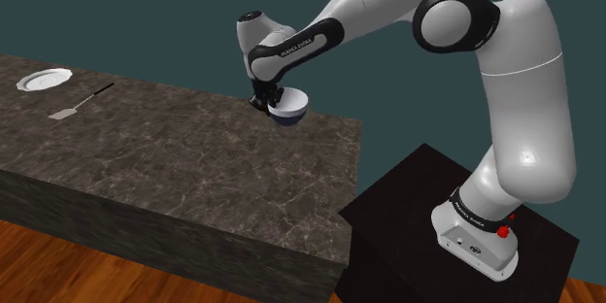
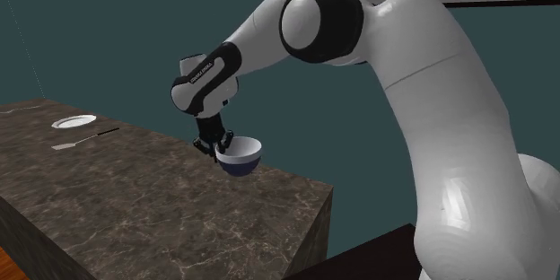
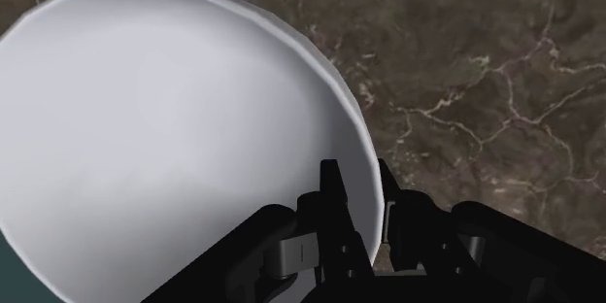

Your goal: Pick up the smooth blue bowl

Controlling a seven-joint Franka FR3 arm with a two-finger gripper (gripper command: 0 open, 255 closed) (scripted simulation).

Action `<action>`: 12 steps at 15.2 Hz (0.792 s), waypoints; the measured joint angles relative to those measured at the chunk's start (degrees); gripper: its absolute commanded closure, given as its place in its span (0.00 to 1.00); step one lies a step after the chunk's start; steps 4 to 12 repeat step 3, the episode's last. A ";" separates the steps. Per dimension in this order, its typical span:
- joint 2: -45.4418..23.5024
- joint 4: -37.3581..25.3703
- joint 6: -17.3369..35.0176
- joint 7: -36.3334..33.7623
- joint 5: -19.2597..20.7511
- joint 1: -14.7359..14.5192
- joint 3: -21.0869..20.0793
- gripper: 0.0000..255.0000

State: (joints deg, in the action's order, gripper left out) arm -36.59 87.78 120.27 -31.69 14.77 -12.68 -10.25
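On the dark marbled tabletop [image 1: 175,170], a white plate [image 1: 45,80] and a spatula [image 1: 81,103] lie at the shoulder view's far left; nearer the middle, the black hand [image 3: 357,189] is clamped on the rim of the bowl [image 1: 291,109], white inside, dark blue outside, 1 finger within, 1 without; the bowl appears raised just clear of the surface, so the grasp looks done and only more lift seems left.

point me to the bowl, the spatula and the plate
bowl [image 1: 291,115], shoulder view, on its blue outer wall.
spatula [image 1: 85,101], shoulder view, midway along the handle.
plate [image 1: 45,80], shoulder view, on its bare white middle.
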 measured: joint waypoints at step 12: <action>0.98 -0.60 -1.56 0.28 -0.29 0.04 -0.18 1.00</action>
